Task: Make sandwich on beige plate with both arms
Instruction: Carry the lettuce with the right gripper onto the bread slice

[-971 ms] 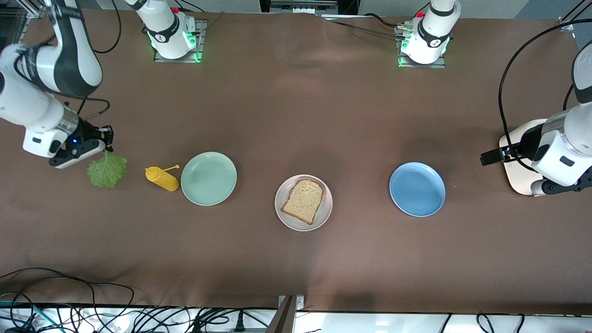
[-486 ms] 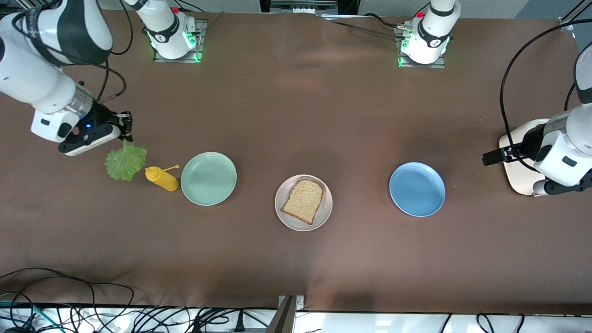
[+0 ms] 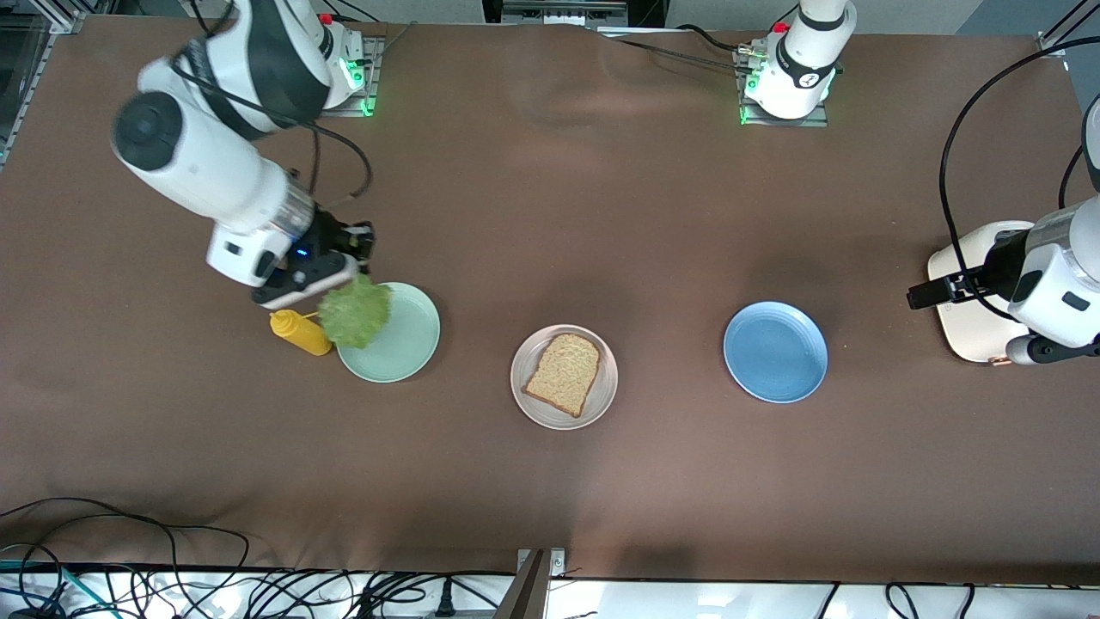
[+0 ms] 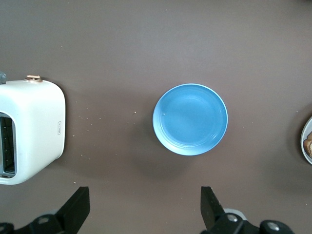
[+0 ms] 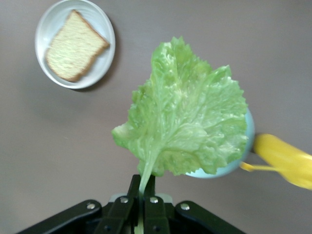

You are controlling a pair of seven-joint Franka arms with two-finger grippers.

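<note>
A single slice of brown bread (image 3: 563, 374) lies on the beige plate (image 3: 522, 378) in the middle of the table. My right gripper (image 3: 361, 258) is shut on the stem of a ruffled green lettuce leaf (image 3: 354, 311), which hangs in the air over the edge of the mint-green plate. In the right wrist view the stem is pinched between the shut fingers of the right gripper (image 5: 145, 183). There the lettuce leaf (image 5: 187, 126) spreads out below, and the bread (image 5: 74, 46) and beige plate (image 5: 44, 29) show farther off. My left gripper (image 4: 145, 207) waits open and holds nothing, over bare cloth between toaster and blue plate.
A mint-green plate (image 3: 408, 335) and a yellow squeeze bottle (image 3: 301, 332) lying on its side sit toward the right arm's end. A blue plate (image 3: 775, 351) and a white toaster (image 3: 967, 301) sit toward the left arm's end.
My right arm has carried the lettuce from the right arm's end of the table toward the middle, past the yellow bottle to over the mint-green plate. The left arm has barely shifted.
</note>
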